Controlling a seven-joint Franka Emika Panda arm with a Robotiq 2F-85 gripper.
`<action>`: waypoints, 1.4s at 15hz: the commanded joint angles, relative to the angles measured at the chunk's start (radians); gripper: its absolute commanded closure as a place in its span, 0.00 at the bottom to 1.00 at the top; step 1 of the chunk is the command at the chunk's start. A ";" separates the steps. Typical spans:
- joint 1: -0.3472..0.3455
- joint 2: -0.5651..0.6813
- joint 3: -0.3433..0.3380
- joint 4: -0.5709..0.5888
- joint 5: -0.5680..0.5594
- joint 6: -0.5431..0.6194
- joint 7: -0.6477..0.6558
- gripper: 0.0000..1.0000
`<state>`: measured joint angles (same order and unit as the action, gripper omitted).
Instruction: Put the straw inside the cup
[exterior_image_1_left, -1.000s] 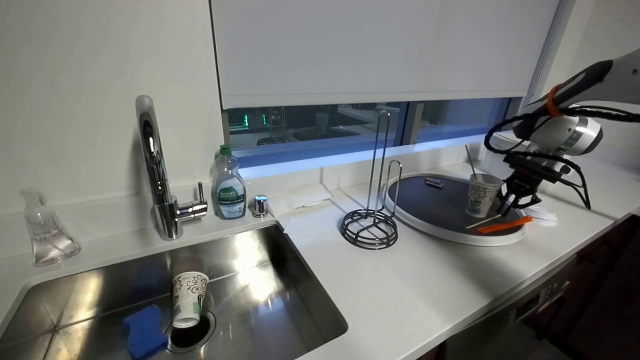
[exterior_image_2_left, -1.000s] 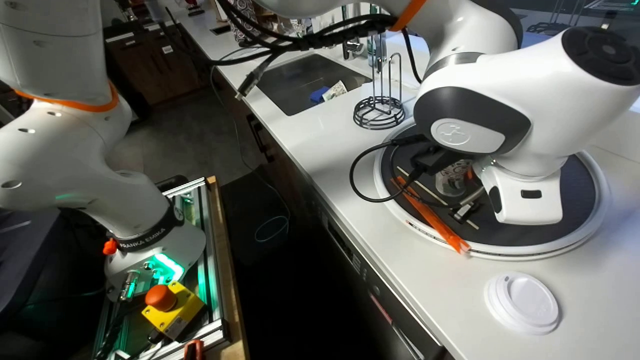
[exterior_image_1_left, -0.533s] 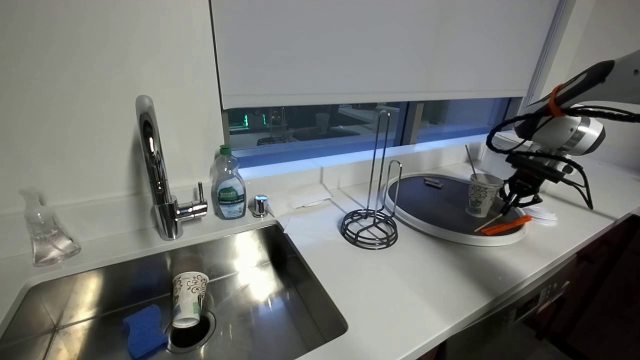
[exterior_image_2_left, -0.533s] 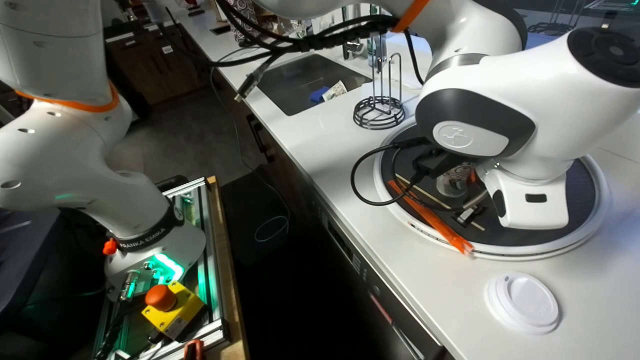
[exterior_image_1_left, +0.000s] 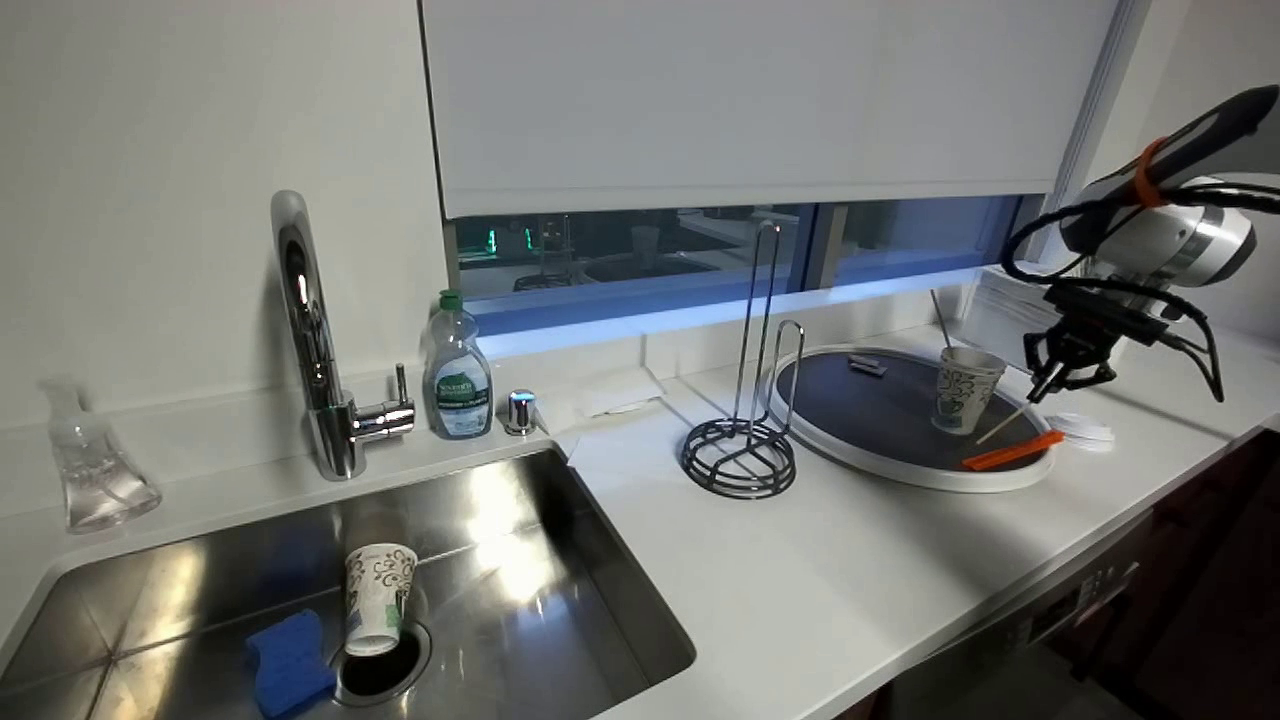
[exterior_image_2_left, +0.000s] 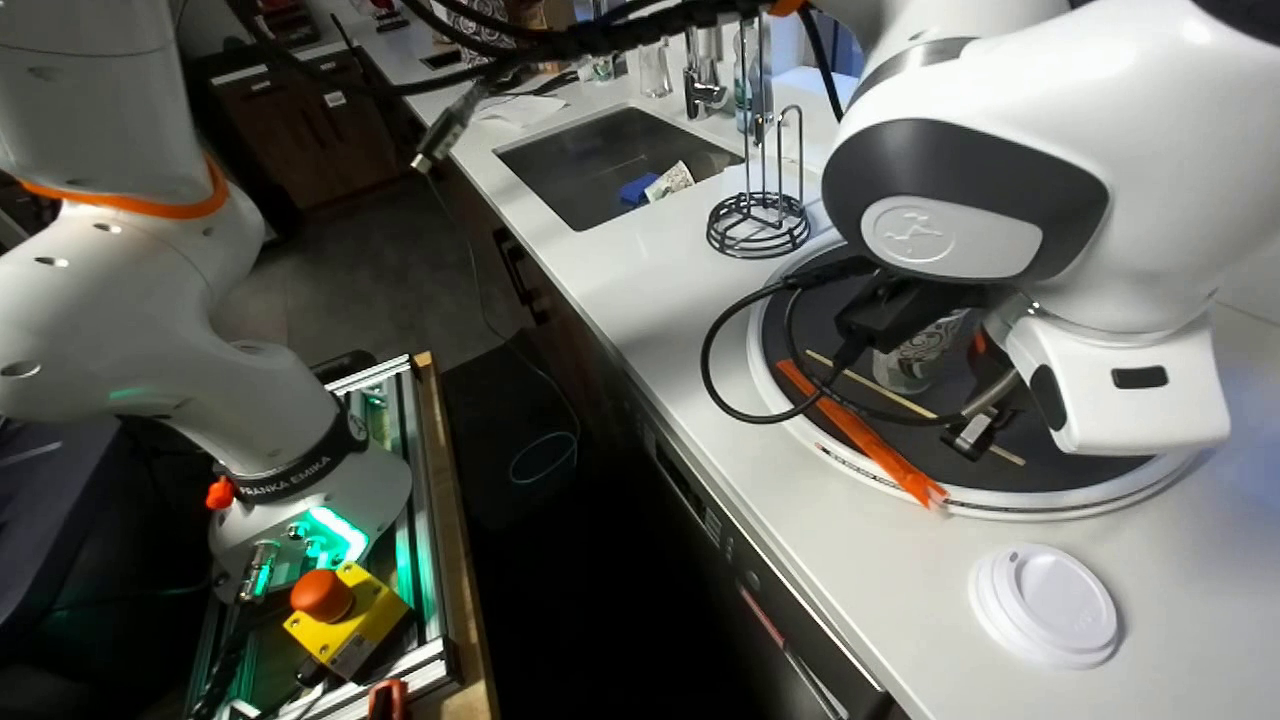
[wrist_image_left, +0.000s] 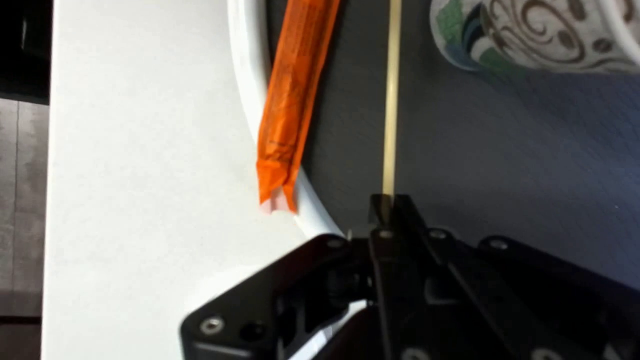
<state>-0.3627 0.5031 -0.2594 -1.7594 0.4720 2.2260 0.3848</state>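
Observation:
The cup (exterior_image_1_left: 965, 395) is a greyish patterned tumbler standing upright on a dark round tray (exterior_image_1_left: 850, 400). A thin greyish stick (exterior_image_1_left: 941, 318) leans out of it. The cup also shows in the wrist view (wrist_image_left: 545, 32), at the top right. My gripper (exterior_image_1_left: 1036, 397) is shut on the straw (exterior_image_1_left: 1003, 424), a thin pale stick. In the wrist view the fingertips (wrist_image_left: 389, 205) pinch it and it (wrist_image_left: 391, 100) runs forward, left of the cup and apart from it. The straw slants down toward the tray; I cannot tell whether its far end touches.
An orange wrapper (exterior_image_1_left: 1013, 452) lies across the tray's rim beside the straw. A white lid lies on the counter near the tray. A wire paper-towel stand (exterior_image_1_left: 740, 460) and a sink (exterior_image_1_left: 620, 600) with another patterned cup (exterior_image_1_left: 378, 600) are farther off.
My gripper has risen and moved right, away from the cup, in an exterior view, carrying the straw. The straw now slants more steeply. The cup and orange wrapper have hardly moved.

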 joint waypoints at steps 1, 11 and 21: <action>0.002 -0.110 -0.024 -0.117 -0.040 0.099 -0.059 0.99; 0.020 -0.364 -0.047 -0.351 -0.112 0.376 -0.150 0.99; 0.058 -0.610 0.011 -0.570 0.013 0.756 -0.324 0.99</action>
<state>-0.3226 -0.0263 -0.2615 -2.2482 0.4280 2.8933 0.1195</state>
